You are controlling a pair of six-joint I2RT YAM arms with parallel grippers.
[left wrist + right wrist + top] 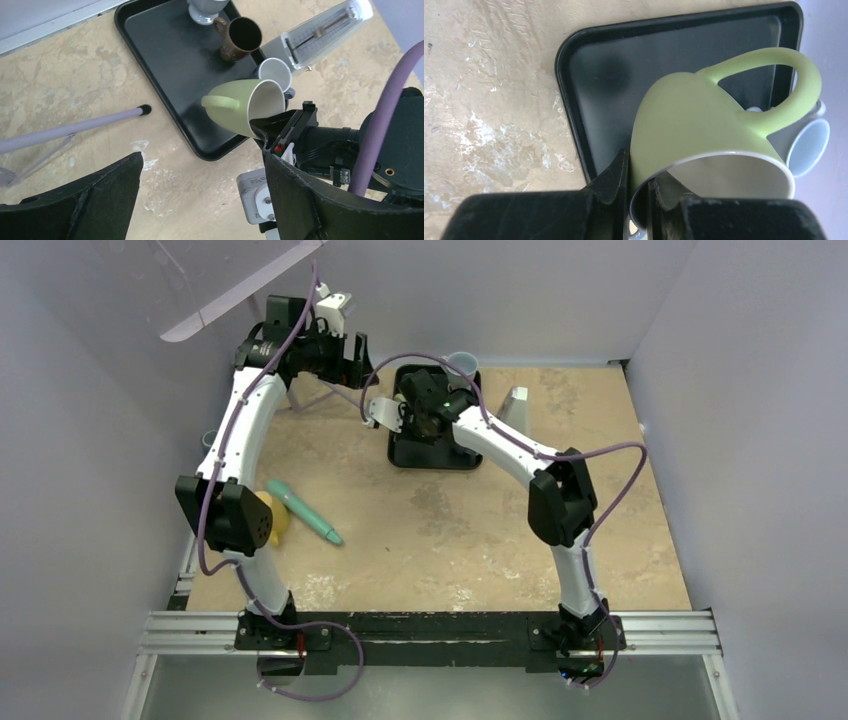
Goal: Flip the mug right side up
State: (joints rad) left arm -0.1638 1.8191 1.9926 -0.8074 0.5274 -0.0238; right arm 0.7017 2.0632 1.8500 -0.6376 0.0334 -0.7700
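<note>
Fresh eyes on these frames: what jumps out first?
The green mug, tipped sideways over the black tray, pinched by its rim in the right gripper. Farther along the tray stands a brown mug, mouth up, with a white cup near it. The left gripper hangs open above the table beside the tray, holding nothing.

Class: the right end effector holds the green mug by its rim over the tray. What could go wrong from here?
1. The right end effector pinches only the rim of the tilted green mug; it may slip or swing.
2. The white cup is close beside it at the edge of the black tray; lowering the mug could knock it.
</note>
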